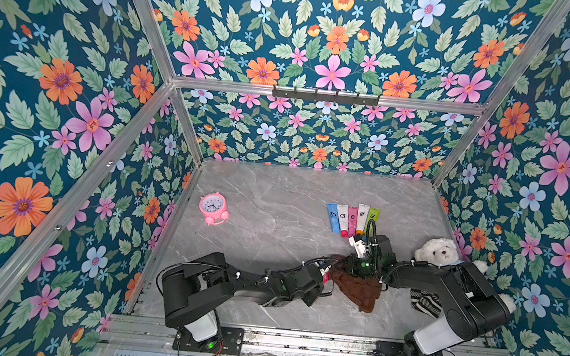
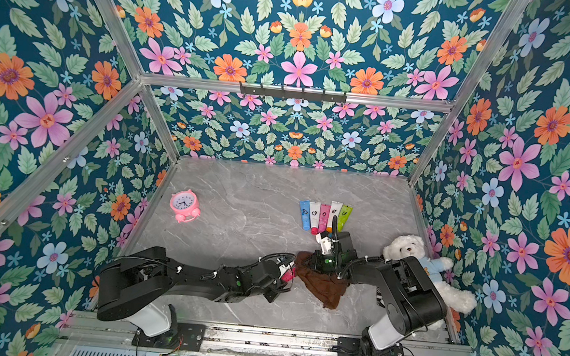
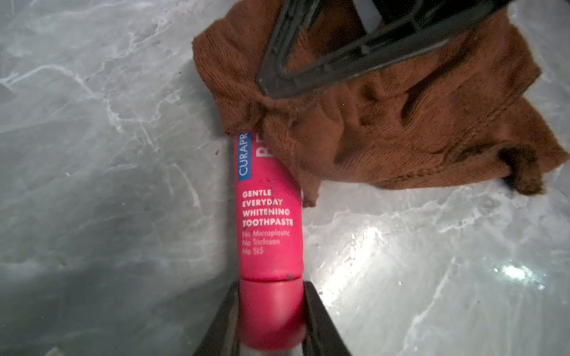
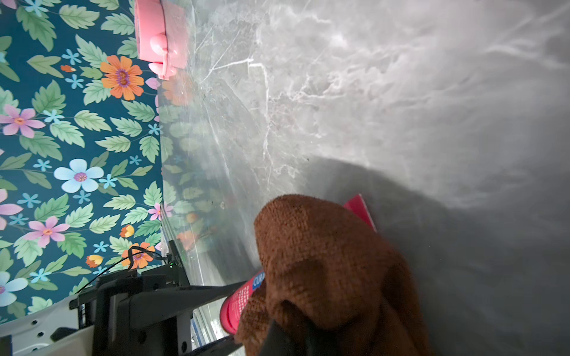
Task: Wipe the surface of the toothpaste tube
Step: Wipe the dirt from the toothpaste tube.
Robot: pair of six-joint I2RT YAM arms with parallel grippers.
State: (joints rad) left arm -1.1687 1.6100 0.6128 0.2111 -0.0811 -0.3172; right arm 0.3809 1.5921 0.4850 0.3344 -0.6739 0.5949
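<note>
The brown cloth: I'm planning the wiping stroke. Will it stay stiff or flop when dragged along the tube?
Probably floppy: the brown cloth drapes in folds over the toothpaste tube. Its looped terry weave likely grips rather than slides. Its loose corners may trail or snag.

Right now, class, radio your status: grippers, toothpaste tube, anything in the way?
Left gripper shut on tube, cap end. Right gripper shut on brown cloth, draped over tube. Teddy bear aside, not blocking.

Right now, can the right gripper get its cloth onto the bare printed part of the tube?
Probably yes: the right gripper holds the brown cloth on the pink tube, whose printed stretch lies uncovered beside it.
</note>
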